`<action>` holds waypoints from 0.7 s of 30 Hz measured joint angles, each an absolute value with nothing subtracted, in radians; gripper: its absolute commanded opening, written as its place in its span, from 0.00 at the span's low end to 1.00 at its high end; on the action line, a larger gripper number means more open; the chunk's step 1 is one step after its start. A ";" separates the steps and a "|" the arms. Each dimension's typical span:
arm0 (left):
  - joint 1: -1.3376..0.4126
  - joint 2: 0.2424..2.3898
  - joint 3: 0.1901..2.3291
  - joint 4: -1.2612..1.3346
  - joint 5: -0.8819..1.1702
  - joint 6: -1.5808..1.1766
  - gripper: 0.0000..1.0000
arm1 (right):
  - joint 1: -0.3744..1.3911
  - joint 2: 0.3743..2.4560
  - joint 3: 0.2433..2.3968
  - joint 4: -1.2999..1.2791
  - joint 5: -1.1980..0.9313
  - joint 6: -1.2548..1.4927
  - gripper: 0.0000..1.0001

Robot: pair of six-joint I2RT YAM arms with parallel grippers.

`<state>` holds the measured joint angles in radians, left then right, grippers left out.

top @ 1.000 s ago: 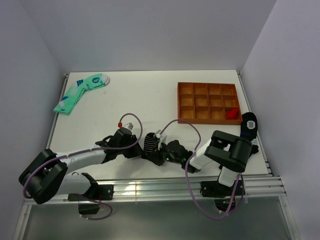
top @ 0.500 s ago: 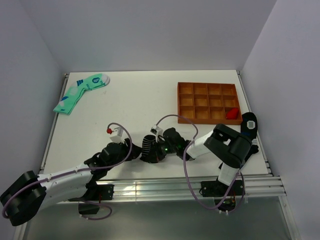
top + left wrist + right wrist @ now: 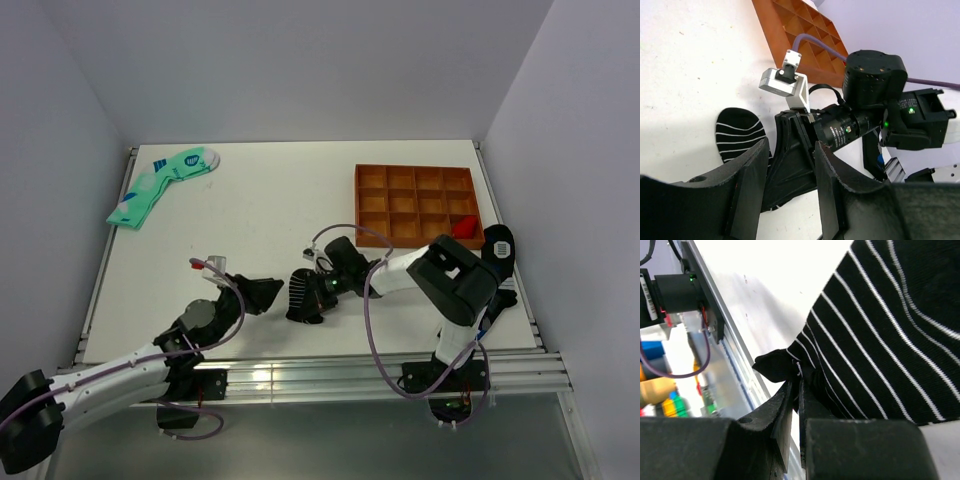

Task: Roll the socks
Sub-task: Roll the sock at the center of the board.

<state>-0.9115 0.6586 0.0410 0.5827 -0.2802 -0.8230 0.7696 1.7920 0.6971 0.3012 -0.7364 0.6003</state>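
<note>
Since the earlier frames the left gripper point(image 3: 262, 292) has been drawn back from the short black knit sock with thin white cross stripes point(image 3: 298, 292), and its arm has been raised. The wrist of the right gripper point(image 3: 316, 292) has been swung farther from the bases. The left gripper's fingers are held apart with nothing between them, and the sock is seen just ahead of their tips, not touched. The right gripper is closed on a bunched fold at the sock's edge, and the rest of the sock is spread on the white table point(image 3: 270, 200) beyond its fingertips. An orange-brown tray with square compartments point(image 3: 415, 205) is placed close to the right gripper, behind it. A mint-green sock with blue marks point(image 3: 160, 187) lies far from the left gripper.
</note>
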 measured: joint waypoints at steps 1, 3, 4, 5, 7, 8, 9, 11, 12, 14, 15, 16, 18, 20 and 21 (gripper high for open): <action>-0.913 0.667 0.041 0.593 -0.284 -0.818 0.48 | 0.760 1.795 0.703 0.284 -0.751 0.598 0.12; -0.916 0.691 0.041 0.618 -0.287 -0.809 0.49 | 0.742 1.806 0.720 0.247 -0.780 0.596 0.12; -0.921 0.718 0.041 0.636 -0.293 -0.805 0.49 | 0.735 1.813 0.729 0.228 -0.794 0.594 0.12; -0.927 0.739 0.041 0.652 -0.296 -0.804 0.49 | 0.729 1.820 0.740 0.210 -0.807 0.593 0.12; -0.941 0.790 0.041 0.681 -0.305 -0.800 0.49 | 0.719 1.836 0.759 0.182 -0.831 0.590 0.12; -0.949 0.822 0.041 0.701 -0.309 -0.797 0.49 | 0.714 1.843 0.768 0.167 -0.842 0.589 0.12; -0.955 0.849 0.041 0.720 -0.310 -0.797 0.49 | 0.709 1.849 0.774 0.155 -0.852 0.587 0.12; -0.969 0.908 0.041 0.760 -0.312 -0.793 0.49 | 0.702 1.862 0.788 0.134 -0.870 0.586 0.11; -0.976 0.941 0.041 0.782 -0.314 -0.792 0.49 | 0.698 1.869 0.796 0.122 -0.878 0.583 0.12; -0.989 1.013 0.041 0.831 -0.313 -0.787 0.49 | 0.692 1.883 0.812 0.100 -0.894 0.579 0.11; -0.994 1.046 0.041 0.853 -0.313 -0.786 0.48 | 0.689 1.890 0.820 0.088 -0.904 0.577 0.11; -0.998 1.077 0.041 0.868 -0.313 -0.786 0.48 | 0.686 1.897 0.826 0.079 -0.911 0.576 0.11; -1.010 1.143 0.041 0.913 -0.315 -0.783 0.48 | 0.679 1.905 0.836 0.060 -0.923 0.572 0.11; -1.026 1.194 0.041 0.950 -0.321 -0.780 0.48 | 0.672 1.909 0.846 0.035 -0.931 0.564 0.11; -1.035 1.213 0.041 0.967 -0.324 -0.779 0.48 | 0.668 1.912 0.851 0.022 -0.934 0.559 0.11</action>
<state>-1.0348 1.2129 0.0410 0.9668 -0.3244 -0.7792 0.6682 1.9118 0.8509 0.0219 -0.9337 0.5587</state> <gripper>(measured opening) 0.481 0.123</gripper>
